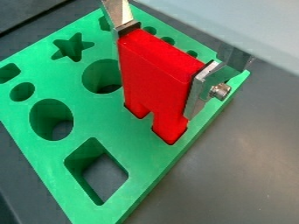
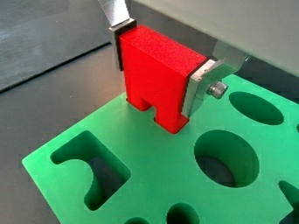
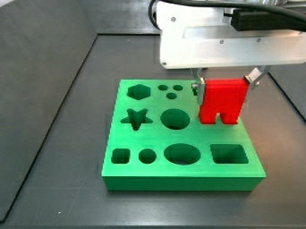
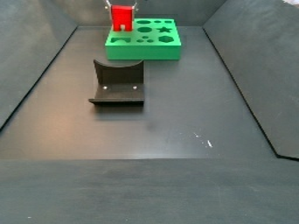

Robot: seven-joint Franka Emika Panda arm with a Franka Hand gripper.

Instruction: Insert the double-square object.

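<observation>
Red block held over green board, not yet seated.

Landmark: board (image 3: 180, 134). Left to right in a side view: star and hexagon holes at the board's left, round holes in the middle, tool (image 3: 226, 79) and block (image 3: 223, 100) over its right edge. Tool is clenched on the block (image 1: 158, 79), silver fingers (image 2: 201, 87) on two opposite faces, legs down. Leg tips are already in the matching hole, midway along the board's right edge. Pickup, carry and alignment done; push-in and release left. A dark curved block (image 4: 118, 83) sits on the counter (image 4: 176, 149), well apart from the board.
</observation>
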